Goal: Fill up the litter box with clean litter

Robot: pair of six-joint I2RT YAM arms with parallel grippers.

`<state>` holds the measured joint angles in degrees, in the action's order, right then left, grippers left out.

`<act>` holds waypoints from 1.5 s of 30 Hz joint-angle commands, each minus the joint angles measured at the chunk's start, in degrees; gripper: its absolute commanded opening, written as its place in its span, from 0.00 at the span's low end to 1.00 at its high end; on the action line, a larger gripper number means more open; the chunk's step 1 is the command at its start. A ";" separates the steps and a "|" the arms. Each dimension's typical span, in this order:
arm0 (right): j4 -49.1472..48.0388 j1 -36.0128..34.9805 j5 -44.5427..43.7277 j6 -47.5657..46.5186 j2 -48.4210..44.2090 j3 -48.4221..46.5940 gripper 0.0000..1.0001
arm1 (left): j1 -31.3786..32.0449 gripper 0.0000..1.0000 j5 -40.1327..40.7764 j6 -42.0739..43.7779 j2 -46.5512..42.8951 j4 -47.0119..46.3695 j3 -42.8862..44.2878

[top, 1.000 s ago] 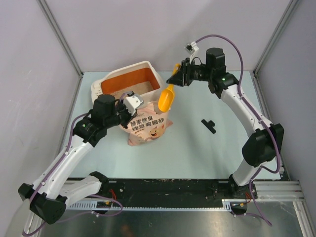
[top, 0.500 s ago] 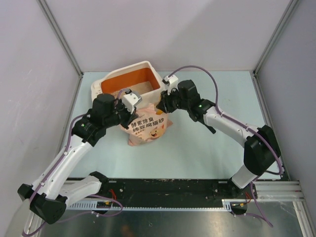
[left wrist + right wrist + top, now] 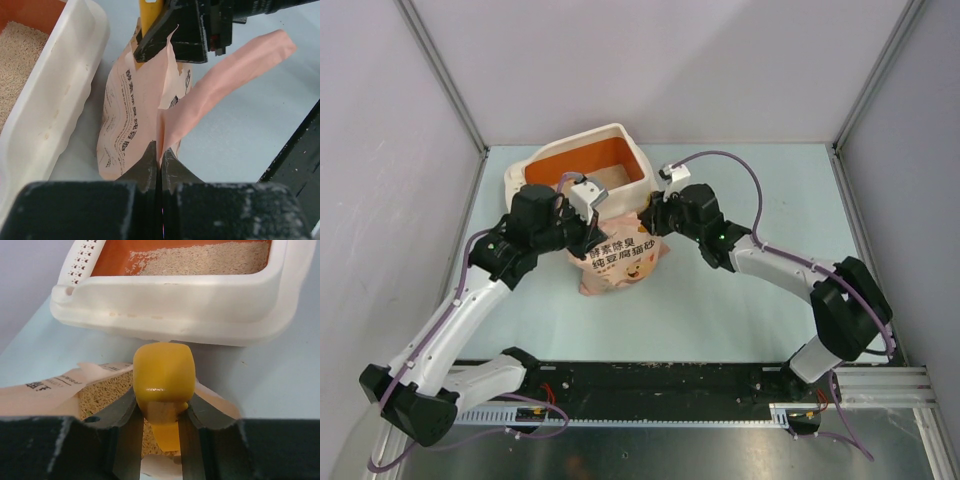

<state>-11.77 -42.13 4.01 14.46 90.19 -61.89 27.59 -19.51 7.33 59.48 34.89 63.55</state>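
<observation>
The bag stands just in front of the litter box, with only a narrow strip of table between them. Your right gripper, clamped on the yellow scoop, fills most of the bag's open mouth (clean litter shows to its left). Your left gripper pinches the bag's left lip, closing off that side. The box's orange interior lies open from above. Bare table stretches right of the bag, crossed overhead by the right arm.
</observation>
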 commanded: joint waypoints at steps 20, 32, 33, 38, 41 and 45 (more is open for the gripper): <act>-21.97 14.51 33.70 39.93 10.61 -1.57 0.00 | 1.93 0.00 1.84 12.68 0.98 -5.98 6.41; -6.87 20.33 25.62 57.86 6.93 -4.03 0.00 | 8.44 0.00 8.34 21.67 -1.13 -5.10 4.57; -6.34 20.33 25.52 58.31 6.75 -4.20 0.00 | 8.35 0.00 8.69 21.58 -0.95 -5.10 4.48; -6.69 21.91 26.04 58.93 5.17 -4.56 0.00 | 8.44 0.00 9.05 21.93 -0.16 -5.10 4.74; -6.95 23.67 27.36 58.40 5.25 -4.30 0.00 | 8.44 0.00 9.40 22.46 0.46 -5.01 4.92; -10.54 26.04 31.22 57.96 7.18 -4.21 0.00 | 8.53 0.00 9.84 22.37 0.90 -5.10 4.74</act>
<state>-18.26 -18.63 33.28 71.96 97.82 -63.70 35.29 -8.64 28.14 61.41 35.86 65.45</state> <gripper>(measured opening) 0.325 0.023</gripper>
